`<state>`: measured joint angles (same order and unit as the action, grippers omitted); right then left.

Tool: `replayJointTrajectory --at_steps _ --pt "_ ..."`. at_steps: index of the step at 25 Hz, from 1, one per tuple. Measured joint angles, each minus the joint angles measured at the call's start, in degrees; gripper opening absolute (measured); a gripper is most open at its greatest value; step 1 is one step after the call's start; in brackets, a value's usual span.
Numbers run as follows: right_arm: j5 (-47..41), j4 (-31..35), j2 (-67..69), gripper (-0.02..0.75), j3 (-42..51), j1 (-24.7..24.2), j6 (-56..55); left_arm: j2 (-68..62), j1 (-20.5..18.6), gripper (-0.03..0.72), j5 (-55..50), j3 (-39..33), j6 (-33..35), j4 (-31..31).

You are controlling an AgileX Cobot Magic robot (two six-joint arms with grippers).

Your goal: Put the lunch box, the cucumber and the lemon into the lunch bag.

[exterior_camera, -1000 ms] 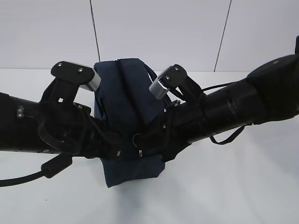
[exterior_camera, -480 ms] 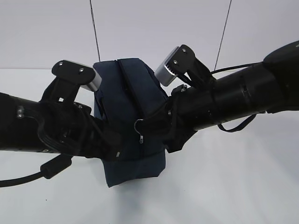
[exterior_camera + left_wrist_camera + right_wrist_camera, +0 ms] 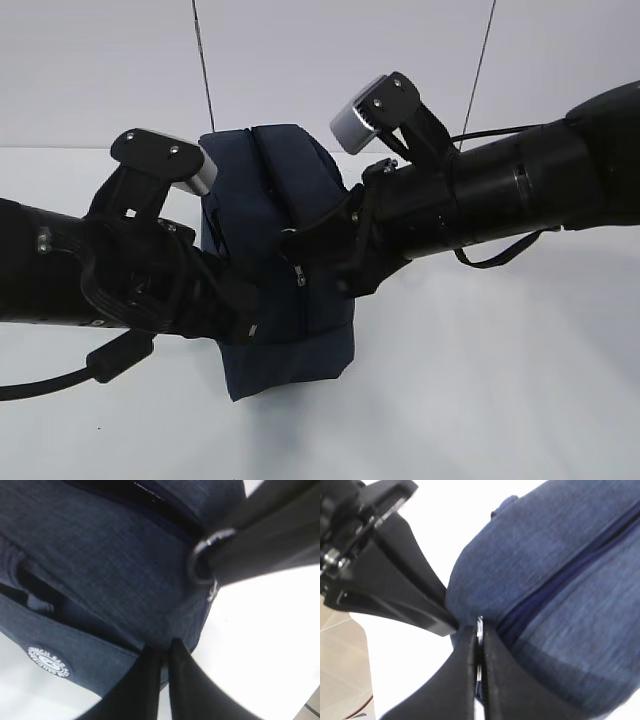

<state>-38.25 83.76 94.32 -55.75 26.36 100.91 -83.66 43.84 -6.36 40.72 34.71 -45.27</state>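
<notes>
On the exterior view I see the lunch bag (image 3: 275, 250) standing mid-table, its near end between both arms. From the left wrist, the left gripper (image 3: 162, 652) is pinched on bag fabric, so a slip would let the bag drag. From the right wrist, the right gripper (image 3: 478, 645) is clamped on the zipper pull (image 3: 479, 626); I fear it popping free.
</notes>
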Motion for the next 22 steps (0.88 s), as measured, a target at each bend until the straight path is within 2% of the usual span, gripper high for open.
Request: replayJointTrajectory --at_steps 7,14,22 --pt "0.3 1.4 0.0 0.020 -2.8 0.0 0.0 0.0 0.0 0.003 1.0 0.0 0.0 0.0" --pt "4.8 2.2 0.0 0.020 -3.6 0.0 0.1 0.0 0.0 0.004 1.2 0.0 0.0 0.0" --pt "5.9 10.1 0.0 0.020 -3.6 0.0 5.7 0.0 0.0 0.003 1.2 0.0 0.0 0.0"
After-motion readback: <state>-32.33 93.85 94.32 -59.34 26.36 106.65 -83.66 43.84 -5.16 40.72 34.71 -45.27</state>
